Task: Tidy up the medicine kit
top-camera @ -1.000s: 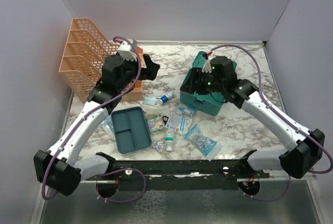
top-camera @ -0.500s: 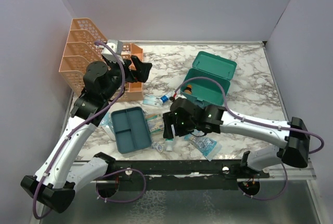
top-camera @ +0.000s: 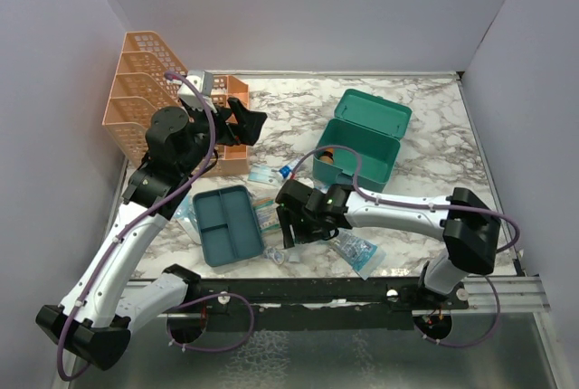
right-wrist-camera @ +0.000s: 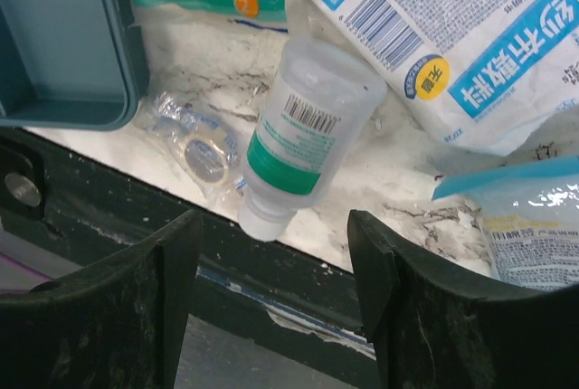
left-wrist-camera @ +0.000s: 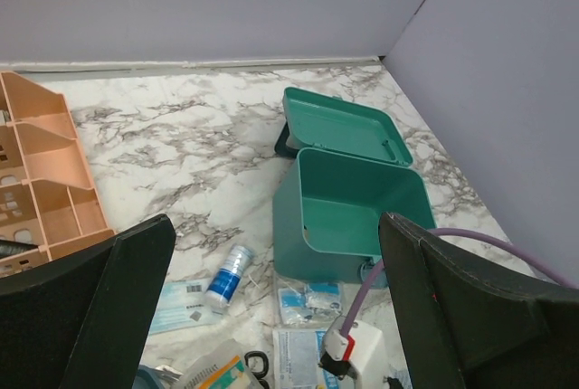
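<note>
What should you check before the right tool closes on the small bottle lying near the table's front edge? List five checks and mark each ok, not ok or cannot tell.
1. Is the right tool open? ok.
2. Does the bottle have its cap end between the fingers? ok.
3. Is the bottle clear of the white packet beside it? cannot tell.
4. Is the medicine kit standing with its lid open? ok.
5. Is the left tool open, empty and away from the medicine kit? ok.
</note>
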### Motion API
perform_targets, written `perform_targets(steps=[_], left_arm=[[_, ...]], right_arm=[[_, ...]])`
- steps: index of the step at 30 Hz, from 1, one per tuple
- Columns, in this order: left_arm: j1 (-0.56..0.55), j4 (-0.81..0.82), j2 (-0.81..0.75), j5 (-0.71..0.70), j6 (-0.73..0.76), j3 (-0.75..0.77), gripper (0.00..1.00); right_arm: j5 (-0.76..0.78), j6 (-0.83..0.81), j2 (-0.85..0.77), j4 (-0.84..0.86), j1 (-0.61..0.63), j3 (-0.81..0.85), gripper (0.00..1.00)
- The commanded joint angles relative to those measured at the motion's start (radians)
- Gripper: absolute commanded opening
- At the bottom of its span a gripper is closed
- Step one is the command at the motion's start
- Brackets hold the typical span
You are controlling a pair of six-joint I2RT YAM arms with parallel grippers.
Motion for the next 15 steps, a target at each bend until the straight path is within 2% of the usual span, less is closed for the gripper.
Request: perform_targets(steps=[1, 15], left_arm=[[-0.002, 0.018, -0.008, 0.03, -0.029, -0.014, 0.98], [-0.001, 0.038, 0.007, 0.016, -0.054, -0.023, 0.98]], right_arm=[[0.059, 0.03, 0.077, -0.019, 0.008, 0.056, 0.65], [0.112, -0.01, 0.156, 0.096, 0.008, 0.034, 0.55]])
